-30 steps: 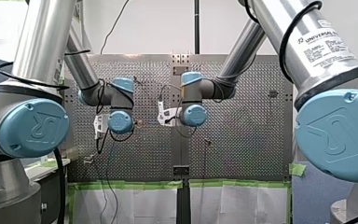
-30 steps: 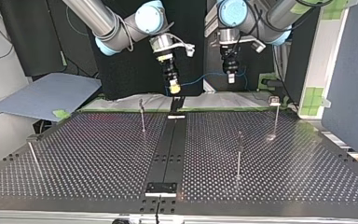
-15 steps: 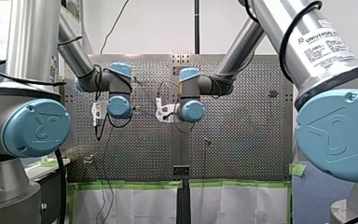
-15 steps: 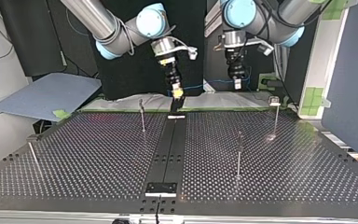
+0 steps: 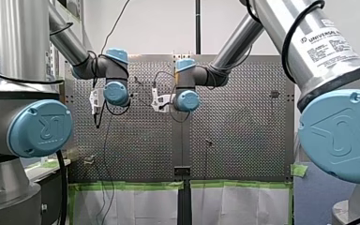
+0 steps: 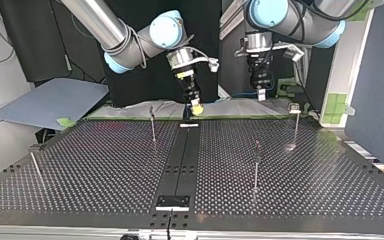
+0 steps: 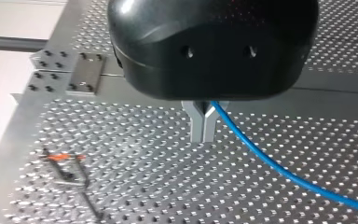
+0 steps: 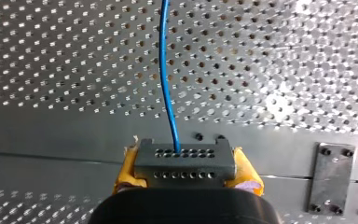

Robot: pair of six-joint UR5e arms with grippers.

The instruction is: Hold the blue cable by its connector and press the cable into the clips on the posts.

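The perforated table (image 6: 105,165) fills the lower two thirds of the top view. The cable does not lie on it but hangs in the air over the table's far edge, at the upper middle of that frame. My right arm (image 6: 125,37) comes in from the upper left there and bends at the wrist, so the right gripper (image 6: 196,106) slants down toward the table's centre strip. My left arm (image 6: 305,20) enters at the upper right and lets the left gripper (image 6: 261,95) hang straight down, near the other but apart from it. I judge the split deliberate: one end anchored, the other hold free to steer the line.

The right gripper is clenched on the connector (image 8: 184,161), a dark block with rows of holes, and its yellow pads (image 8: 127,169) squeeze either flank. The blue cable (image 8: 165,84) leaves the block's middle and runs straight ahead of the gripper. In the left wrist view the metal fingers (image 7: 196,126) are pressed together. The cable comes out from between them near their root and trails off to one side, so they appear to pinch it.

The thin posts (image 6: 152,125) stand well apart across the table with clips (image 6: 294,107) on top, and the cable sits in none of them. By my reading, the pressing has not begun.
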